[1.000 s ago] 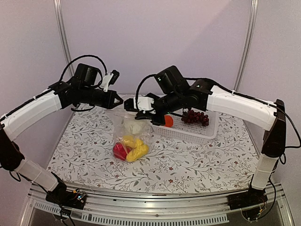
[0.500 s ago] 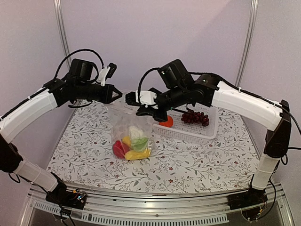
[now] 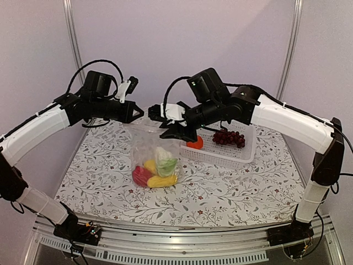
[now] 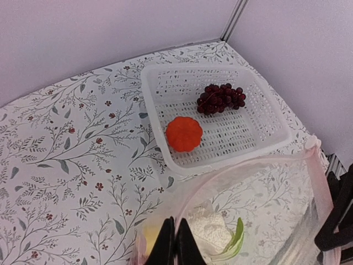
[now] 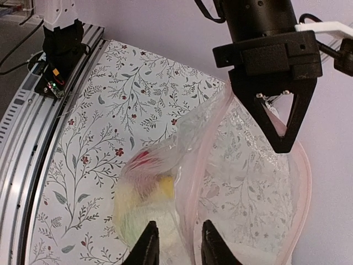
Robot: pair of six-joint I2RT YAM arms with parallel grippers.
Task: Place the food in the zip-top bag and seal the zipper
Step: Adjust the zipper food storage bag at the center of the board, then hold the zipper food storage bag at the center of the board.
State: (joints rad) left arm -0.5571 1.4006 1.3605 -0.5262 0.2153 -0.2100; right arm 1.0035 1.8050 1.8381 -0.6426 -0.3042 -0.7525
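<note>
The clear zip-top bag [image 3: 150, 149] hangs upright between my two grippers, its bottom near the table. Inside lie the white cauliflower [image 3: 163, 157], a yellow piece [image 3: 161, 181] and a red piece [image 3: 140, 175]. My left gripper [image 3: 140, 113] is shut on the bag's mouth edge [image 4: 175, 245]. My right gripper [image 3: 172, 131] has its fingers apart, with the pinkish zipper [image 5: 190, 187] running between them [image 5: 179, 245]. The orange fruit [image 3: 194, 142] and the grape bunch [image 3: 229, 137] lie in the white basket [image 3: 242, 157].
The basket stands at the back right of the flowered table, just behind the right gripper; the left wrist view shows its rim [image 4: 265, 141] close to the bag's open mouth. Purple walls close in the back and sides.
Both grippers have risen and drawn the already upright bag up a little. The food has slid down to its bottom.
</note>
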